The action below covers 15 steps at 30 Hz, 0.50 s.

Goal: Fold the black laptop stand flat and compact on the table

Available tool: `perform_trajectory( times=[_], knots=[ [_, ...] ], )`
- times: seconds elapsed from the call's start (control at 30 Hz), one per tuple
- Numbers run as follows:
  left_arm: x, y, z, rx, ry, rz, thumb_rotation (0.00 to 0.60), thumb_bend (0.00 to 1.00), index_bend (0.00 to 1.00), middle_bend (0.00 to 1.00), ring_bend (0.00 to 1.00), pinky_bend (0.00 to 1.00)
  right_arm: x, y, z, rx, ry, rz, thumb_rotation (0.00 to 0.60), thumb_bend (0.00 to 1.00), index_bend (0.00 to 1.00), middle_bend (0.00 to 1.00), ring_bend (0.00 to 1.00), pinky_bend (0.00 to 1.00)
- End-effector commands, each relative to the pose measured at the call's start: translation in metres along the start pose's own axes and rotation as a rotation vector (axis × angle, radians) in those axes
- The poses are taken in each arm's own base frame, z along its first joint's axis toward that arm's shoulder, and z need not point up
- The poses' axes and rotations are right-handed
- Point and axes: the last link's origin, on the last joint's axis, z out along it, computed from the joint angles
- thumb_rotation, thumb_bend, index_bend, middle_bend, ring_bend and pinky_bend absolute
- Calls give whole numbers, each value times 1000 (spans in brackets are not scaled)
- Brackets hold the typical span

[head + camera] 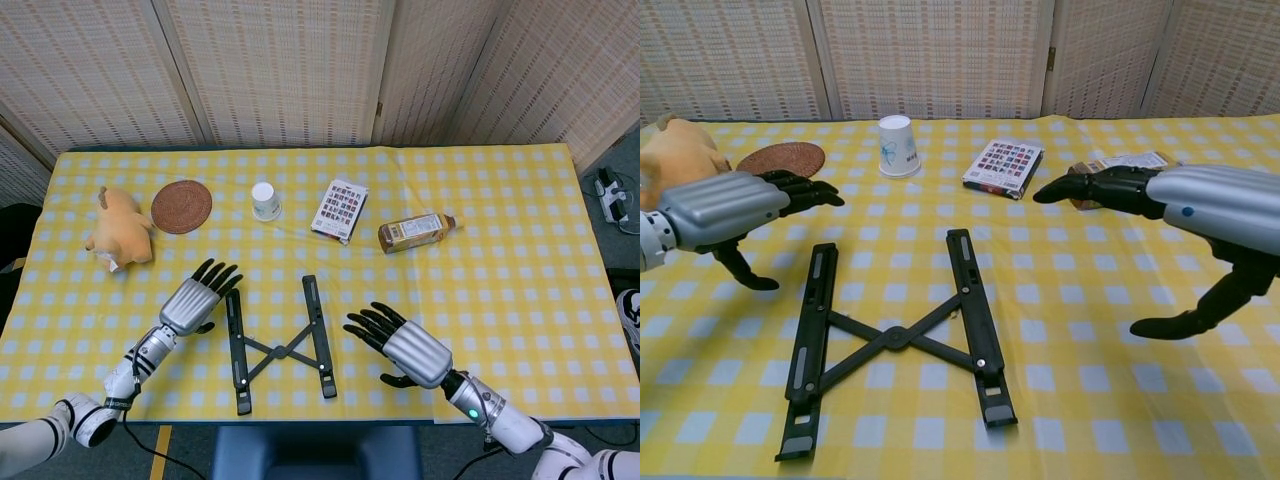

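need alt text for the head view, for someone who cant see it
A black laptop stand lies spread open in an X on a yellow checked table, with the left hand and right hand open on either side, touching nothing. Farther back lie a plush toy, coaster, paper cup, card box and bottle.

No legible text; bottle (417,232) label perhaps printed, too blurred.

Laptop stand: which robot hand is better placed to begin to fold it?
Probably the left robot hand: it hovers open right beside the left rail of the laptop stand, while the right robot hand is clearly apart from the right rail.
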Motion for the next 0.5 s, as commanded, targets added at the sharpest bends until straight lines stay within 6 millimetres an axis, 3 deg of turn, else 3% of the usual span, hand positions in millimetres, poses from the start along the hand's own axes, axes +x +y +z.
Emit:
perform_trajectory(
  times=[0.03, 0.5],
  knots=[
    [-3, 4, 8, -3, -10, -1, 600, 205, 42, 46, 0, 0, -11, 2, 8, -19, -20, -109, 600, 249, 0, 5, 3, 0],
    [-12, 13, 30, 13, -24, -49, 600, 205, 39, 40, 0, 0, -40, -2, 44, -31, 22, -234, 600, 250, 0, 0, 0, 0]
  ],
)
